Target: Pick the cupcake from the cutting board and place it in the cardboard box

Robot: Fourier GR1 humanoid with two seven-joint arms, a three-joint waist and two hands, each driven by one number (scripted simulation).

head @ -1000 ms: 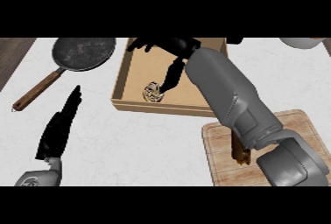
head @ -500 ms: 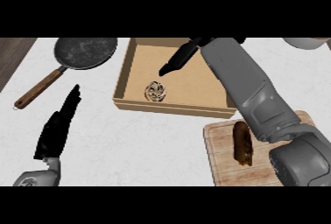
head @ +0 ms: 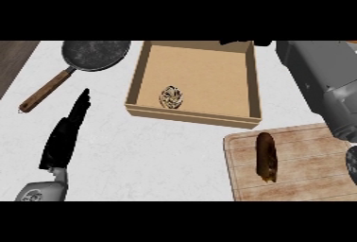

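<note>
since the cupcake [head: 171,97] already sits inside the cardboard box [head: 140,80], we judge placement done; our left hand [head: 66,134] rests flat, right hand's state unclear.

Left hand [head: 66,134] rests open, fingers straight; right hand [head: 241,42] barely visible.

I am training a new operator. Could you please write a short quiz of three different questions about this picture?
1. True or false: the cupcake lies inside the cardboard box.
2. What remains on the cutting board? A) a dark brown pastry B) a spoon C) a cup
3. Which item with a wooden handle lies left of the box?

Key: 1 true. 2 A, the pastry. 3 the frying pan.
</note>
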